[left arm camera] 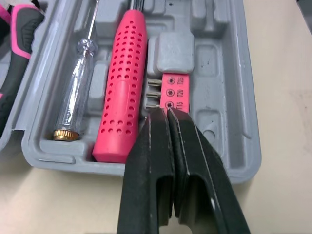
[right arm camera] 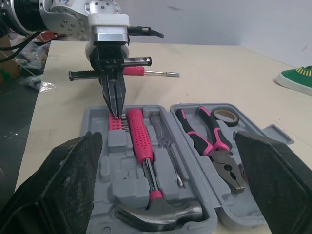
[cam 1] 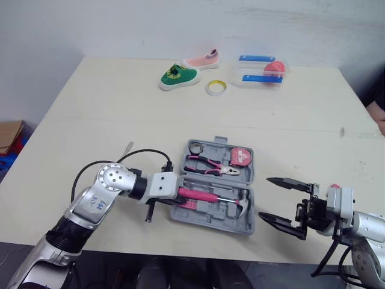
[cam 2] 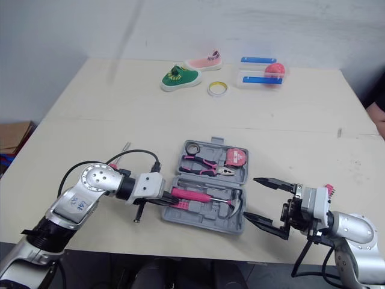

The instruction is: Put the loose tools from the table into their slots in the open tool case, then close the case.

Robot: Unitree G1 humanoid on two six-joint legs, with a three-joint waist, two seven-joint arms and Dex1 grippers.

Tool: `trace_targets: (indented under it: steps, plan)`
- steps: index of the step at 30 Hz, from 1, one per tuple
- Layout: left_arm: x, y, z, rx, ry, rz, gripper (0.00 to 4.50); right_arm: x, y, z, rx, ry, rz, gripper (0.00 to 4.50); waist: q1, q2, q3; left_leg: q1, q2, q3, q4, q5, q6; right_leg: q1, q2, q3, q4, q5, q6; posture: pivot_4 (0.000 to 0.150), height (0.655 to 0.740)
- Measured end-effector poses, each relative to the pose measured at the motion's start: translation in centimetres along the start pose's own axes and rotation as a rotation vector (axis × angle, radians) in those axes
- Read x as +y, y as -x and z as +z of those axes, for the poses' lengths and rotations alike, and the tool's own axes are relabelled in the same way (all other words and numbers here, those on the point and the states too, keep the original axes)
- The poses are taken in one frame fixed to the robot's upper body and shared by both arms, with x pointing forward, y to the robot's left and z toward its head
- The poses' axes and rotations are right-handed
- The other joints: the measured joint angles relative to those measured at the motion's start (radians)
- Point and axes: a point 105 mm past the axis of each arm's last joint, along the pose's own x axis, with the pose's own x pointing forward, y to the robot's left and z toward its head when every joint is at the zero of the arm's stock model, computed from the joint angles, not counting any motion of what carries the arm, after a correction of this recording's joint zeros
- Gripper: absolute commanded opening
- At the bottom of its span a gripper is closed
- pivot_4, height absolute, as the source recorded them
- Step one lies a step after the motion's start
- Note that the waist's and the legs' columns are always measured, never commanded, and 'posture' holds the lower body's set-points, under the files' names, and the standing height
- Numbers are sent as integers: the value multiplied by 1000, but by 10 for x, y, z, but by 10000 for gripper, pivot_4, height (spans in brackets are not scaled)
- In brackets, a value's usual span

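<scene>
Two pressed-together left fingers overhang the rim of the tool case.

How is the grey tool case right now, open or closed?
Open: both halves of the tool case lie flat, hammer and pliers showing inside.

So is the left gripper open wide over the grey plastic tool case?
No, the left gripper has its two black fingers pressed together, tips at the pink bit holder in the grey plastic tool case.
</scene>
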Motion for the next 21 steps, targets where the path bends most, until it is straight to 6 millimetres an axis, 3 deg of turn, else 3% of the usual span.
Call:
trace_targets:
  steps: [6, 11, 14, 17, 21]
  plan:
    - [0, -5, -1, 25, 3, 13, 199, -1, 1, -1, 2, -4, -11, 45000, -2, 6, -8, 14, 0, -2, -6, -5, 5, 17, -2, -2, -8, -1, -5, 1500, 7400]
    - [4, -8, 3, -58, -10, 41, 199, -7, 1, -2, 11, 20, -48, 45000, 5, 11, -11, 11, -4, -4, -12, -5, 5, 18, -7, -5, -17, 1, -8, 1500, 7400]
    - [9, 1, -2, -135, 59, 90, 199, -15, 8, -2, 32, 42, -97, 45000, 3, 11, -10, 9, -6, -4, -13, -3, 8, 16, -9, -7, -18, 3, -4, 1500, 7400]
    - [23, 22, -8, -207, 116, 230, 8026, -24, 21, -1, 62, 66, -168, 45000, 3, 10, -9, 4, -6, -5, -15, -3, 6, 10, -8, -7, -20, 3, -4, 1500, 7400]
    - [32, 68, -17, -305, 141, 454, 26422, -33, 49, 0, 126, 94, -300, 45000, 4, 11, -9, -10, -3, -4, -12, 0, 0, -4, -4, -6, -19, 1, -2, 1500, 7400]
